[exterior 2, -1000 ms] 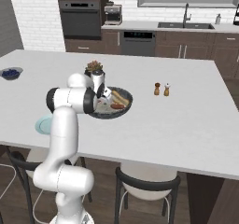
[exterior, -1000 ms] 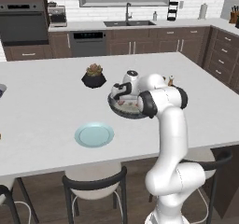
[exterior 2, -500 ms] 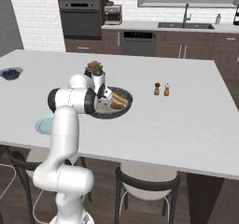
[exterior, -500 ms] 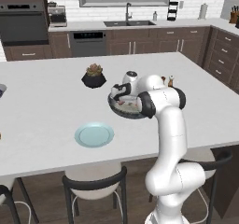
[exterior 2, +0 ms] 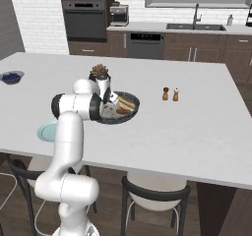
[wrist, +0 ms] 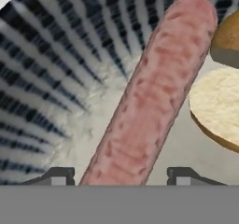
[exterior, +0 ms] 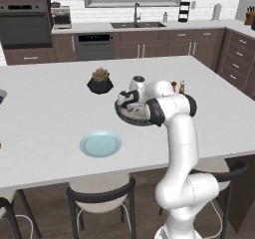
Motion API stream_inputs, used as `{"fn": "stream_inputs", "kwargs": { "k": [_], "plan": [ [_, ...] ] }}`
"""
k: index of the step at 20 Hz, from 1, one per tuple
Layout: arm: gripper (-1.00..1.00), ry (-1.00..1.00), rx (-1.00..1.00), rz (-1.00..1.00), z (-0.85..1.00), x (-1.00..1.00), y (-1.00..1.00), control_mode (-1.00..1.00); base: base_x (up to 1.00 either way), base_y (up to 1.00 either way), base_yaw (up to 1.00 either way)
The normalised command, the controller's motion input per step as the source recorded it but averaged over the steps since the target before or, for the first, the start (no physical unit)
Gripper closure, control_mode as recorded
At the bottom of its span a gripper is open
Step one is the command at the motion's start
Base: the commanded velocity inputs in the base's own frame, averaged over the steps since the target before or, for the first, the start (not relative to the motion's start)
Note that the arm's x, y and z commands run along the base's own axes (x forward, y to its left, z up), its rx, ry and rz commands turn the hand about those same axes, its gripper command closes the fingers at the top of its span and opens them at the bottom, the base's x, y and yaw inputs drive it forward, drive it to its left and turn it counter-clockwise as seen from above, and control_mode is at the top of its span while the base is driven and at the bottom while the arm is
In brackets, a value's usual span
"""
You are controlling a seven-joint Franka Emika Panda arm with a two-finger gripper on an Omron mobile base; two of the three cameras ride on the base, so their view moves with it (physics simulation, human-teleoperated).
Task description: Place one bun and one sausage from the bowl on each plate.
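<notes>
The arm is reaching down over the counter (exterior: 45,128) with its gripper (wrist: 120,175) lowered into the bowl (exterior: 124,117), which is sitting near the middle of the counter just in front of a black plant pot (exterior: 100,85). In the hand view a pink sausage (wrist: 149,97) is lying on the bowl's pale speckled inside and running straight down between the two dark fingertips (wrist: 56,175); the jaws are standing partly apart, one on each side of the sausage, and whether they are pressing on it cannot be told. A split bun (wrist: 217,101) is lying just beside the sausage, with a browner piece above it at the edge of that view. In the right base view the bowl is showing a bun and a sausage near its right side. The teal plate (exterior: 100,144) is sitting bare on the counter nearer the stools, apart from the bowl. A pair of small shakers (exterior 2: 170,94) is standing to the right of the bowl, and a small bowl of berries (exterior 2: 11,76) is resting far off to the left.
</notes>
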Motion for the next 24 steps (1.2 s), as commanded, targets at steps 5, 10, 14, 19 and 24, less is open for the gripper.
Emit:
{"fn": "stream_inputs", "kwargs": {
  "k": [5, 10, 14, 19, 24],
  "plan": [
    [1.0, 0.0, 0.0, 0.0, 0.0, -0.01, 0.0, -1.0, 0.0, 0.0, 0.0],
    [1.0, 0.0, 0.01, -0.03, 0.33, -0.62, 0.0, -1.0, 0.0, 0.0, 0.0],
    [1.0, -0.04, 0.0, -0.01, 1.0, -0.92, 0.03, -1.0, 0.0, 0.0, 0.0],
    [1.0, -0.01, 0.0, 0.0, 0.98, -1.0, 0.12, -1.0, 0.0, 0.0, 0.0],
    [1.0, 0.03, 0.0, 0.03, 0.64, -1.0, 0.41, -1.0, 0.0, 0.0, 0.0]
  ]
}}
